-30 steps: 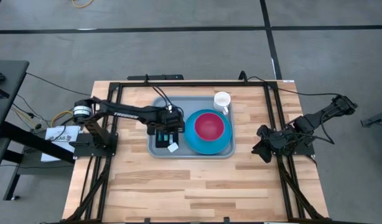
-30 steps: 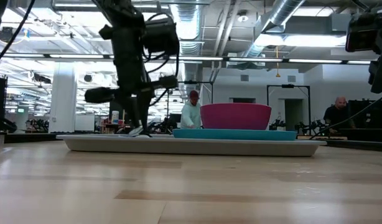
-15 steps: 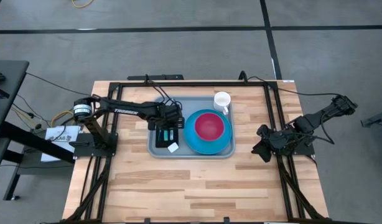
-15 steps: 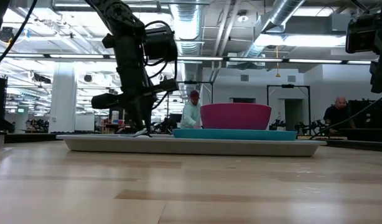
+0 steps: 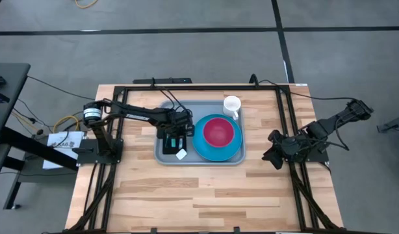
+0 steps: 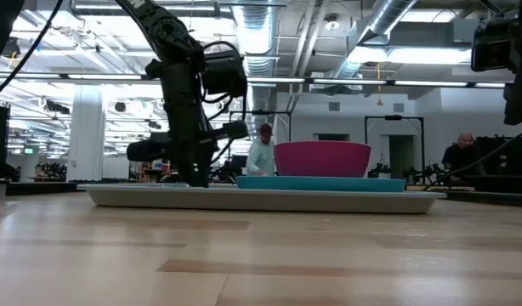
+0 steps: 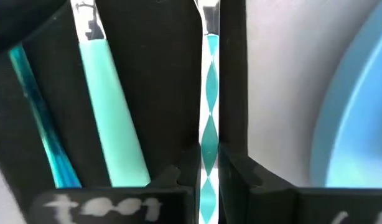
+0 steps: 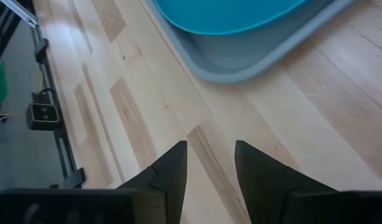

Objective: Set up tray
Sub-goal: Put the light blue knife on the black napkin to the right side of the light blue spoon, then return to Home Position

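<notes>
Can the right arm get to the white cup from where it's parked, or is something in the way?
Probably yes. The right gripper rests beyond the tray, and bare table lies between it and the cup at the tray's far corner; the left gripper works elsewhere.

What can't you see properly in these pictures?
- The black napkin and the cutlery on it: in the high view the left end effector covers them; too small to tell fork from knife.
- Cutlery heads: cut off by the left wrist view's edges; only teal handles show.
- Mug: the low view hides it behind the pink bowl.
</notes>
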You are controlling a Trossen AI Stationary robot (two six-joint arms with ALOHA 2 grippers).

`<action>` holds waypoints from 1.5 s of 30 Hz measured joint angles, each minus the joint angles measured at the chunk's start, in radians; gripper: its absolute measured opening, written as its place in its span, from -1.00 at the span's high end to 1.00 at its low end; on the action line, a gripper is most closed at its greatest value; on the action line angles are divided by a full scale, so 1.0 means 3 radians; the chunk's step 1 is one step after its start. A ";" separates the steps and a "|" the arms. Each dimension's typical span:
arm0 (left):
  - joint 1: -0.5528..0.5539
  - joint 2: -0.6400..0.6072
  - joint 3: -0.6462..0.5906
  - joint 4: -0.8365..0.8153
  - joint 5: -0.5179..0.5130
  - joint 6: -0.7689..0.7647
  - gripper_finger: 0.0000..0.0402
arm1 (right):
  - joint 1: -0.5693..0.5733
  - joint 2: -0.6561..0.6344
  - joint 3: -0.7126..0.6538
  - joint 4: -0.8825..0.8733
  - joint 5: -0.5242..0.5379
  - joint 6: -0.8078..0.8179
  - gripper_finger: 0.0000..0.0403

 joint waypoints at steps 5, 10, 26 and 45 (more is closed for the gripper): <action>0.0000 0.0008 0.0001 -0.0046 -0.0065 -0.0072 0.88 | 0.0000 0.0000 -0.0001 0.0028 0.0003 -0.0001 0.37; -0.0001 0.0008 0.0001 -0.0064 -0.0086 -0.0126 0.91 | 0.0000 0.0001 -0.0001 0.0026 0.0003 -0.0001 0.37; -0.0001 0.0008 0.0007 -0.0045 -0.0094 -0.0100 0.53 | 0.0000 0.0001 0.0000 0.0023 0.0013 -0.0066 0.37; -0.0079 0.0008 0.0815 -0.0271 -0.0176 0.0176 0.51 | 0.0172 -0.1156 -0.0060 0.1375 0.0090 -0.1845 0.37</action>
